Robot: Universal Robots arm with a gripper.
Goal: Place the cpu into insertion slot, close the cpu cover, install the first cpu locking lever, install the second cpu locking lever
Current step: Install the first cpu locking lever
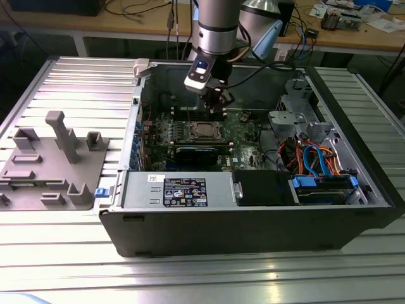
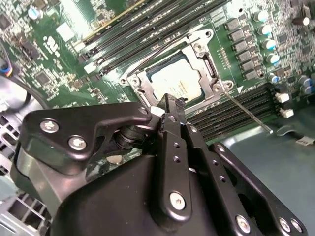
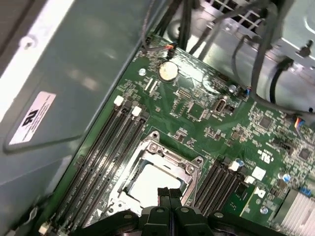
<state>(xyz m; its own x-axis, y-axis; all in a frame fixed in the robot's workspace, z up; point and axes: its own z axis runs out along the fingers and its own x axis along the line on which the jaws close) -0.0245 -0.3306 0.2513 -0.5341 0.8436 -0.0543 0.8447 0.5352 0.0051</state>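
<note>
The cpu [image 2: 176,78] lies in the insertion slot [image 1: 193,126] on the green motherboard, its silver top showing through the window of the cpu cover [image 2: 209,66]. The cover lies flat over it. One thin wire lever [image 2: 248,112] sticks out from the socket corner across the black memory slots. Another lever [image 2: 162,46] runs along the socket's opposite side. My gripper [image 2: 170,103] hangs just above the socket's edge, fingers shut with nothing between them. In the first wrist view its tips [image 3: 169,192] sit right beside the cpu [image 3: 147,184].
The socket sits inside an open computer case [image 1: 253,221] whose walls rise around it. Long memory slots [image 3: 106,147] flank the socket. A power supply [image 1: 183,190] and blue and orange cables [image 1: 316,158] lie nearby. A grey fixture [image 1: 54,161] stands at the exterior view's left.
</note>
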